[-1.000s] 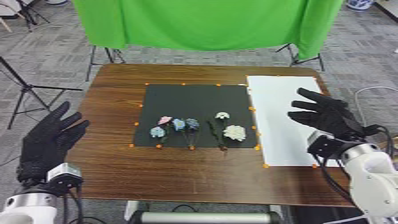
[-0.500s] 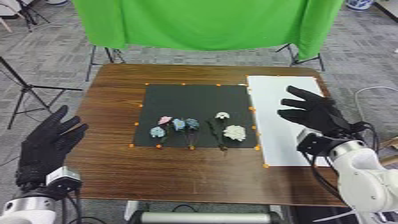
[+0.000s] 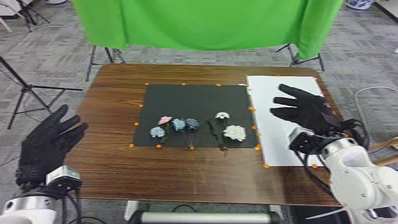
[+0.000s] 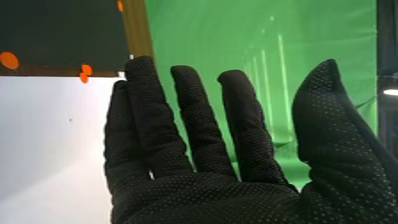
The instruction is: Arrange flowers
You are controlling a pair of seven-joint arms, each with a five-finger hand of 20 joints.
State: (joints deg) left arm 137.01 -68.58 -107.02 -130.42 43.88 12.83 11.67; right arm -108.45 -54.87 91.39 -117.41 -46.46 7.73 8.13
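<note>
Six artificial-looking flowers lie on the near half of a dark mat [image 3: 191,100], which is set on the brown wooden table [image 3: 160,175]. On the left side of the mat is a group of four: a pink flower [image 3: 165,120], a light blue flower [image 3: 157,132] just nearer the robot, a blue flower [image 3: 179,124] to the right of the pink one, and a darker blue flower [image 3: 193,123] beside that. Their stems run toward the robot's edge of the mat. Farther right on the mat, a small white flower [image 3: 222,115] lies with its head away from the robot, and a larger, fuller white flower [image 3: 234,132] lies nearer, close to the mat's right edge, with green stems beside them. A white sheet [image 3: 280,150] lies along the right of the mat, and orange dots [image 3: 131,145] mark the borders. The right hand [image 3: 306,110] is above the white sheet, open, its fingers straight and its thumb spread well apart; in the right wrist view its palm side shows. The left hand [image 3: 44,147] is at the table's left edge, also open, with fingers extended and apart from the flowers. Beyond the table hangs a green cloth [image 3: 204,25].
</note>
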